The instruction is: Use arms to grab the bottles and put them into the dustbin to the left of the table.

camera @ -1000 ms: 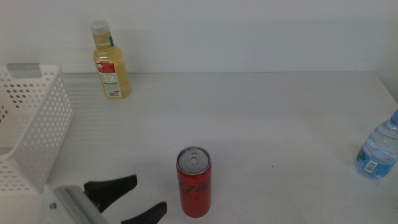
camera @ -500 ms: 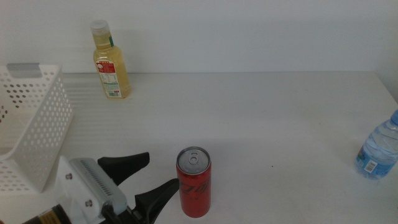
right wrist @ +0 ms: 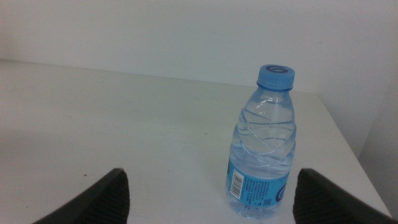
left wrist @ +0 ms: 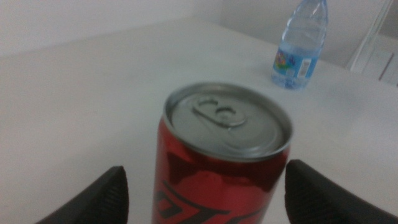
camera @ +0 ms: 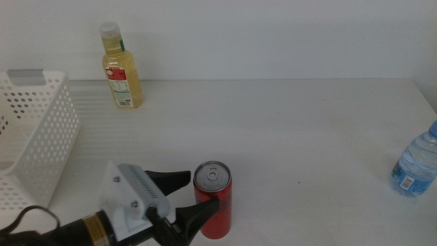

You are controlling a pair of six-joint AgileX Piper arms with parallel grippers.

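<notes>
Left tool [camera: 190, 195] low over the desk [camera: 293, 130], released, jaws spread wide. Red can [camera: 213, 209] upright just ahead of the tips, partly between them, one jaw to each side of its body. No contact visible between either jaw and the can; small gaps seen in the left wrist view, where the can [left wrist: 221, 163] fills the middle and the left tool [left wrist: 205, 193] frames it from both sides. Silver lid with pull tab facing up.

Behind the left tool and off to its side, white basket [camera: 34, 137] with rows of round holes and a grey handle on the rim, well apart from the can. Far beyond the left tool, near the back edge of the desk, yellow bottle [camera: 121, 67] standing upright, white cap, red-green label, well apart from the jaws.

Right tool [right wrist: 208, 199] out of the middle view, shown only by its own wrist camera: released, jaws spread wide and resting low. Water bottle [right wrist: 263, 143] upright ahead of it, blue cap, blue label near the base, set toward one jaw rather than centred, not between the tips and not touched. Same water bottle [camera: 415, 160] far across the desk from the left tool, near the edge, also visible beyond the can in the left wrist view [left wrist: 301, 45].
</notes>
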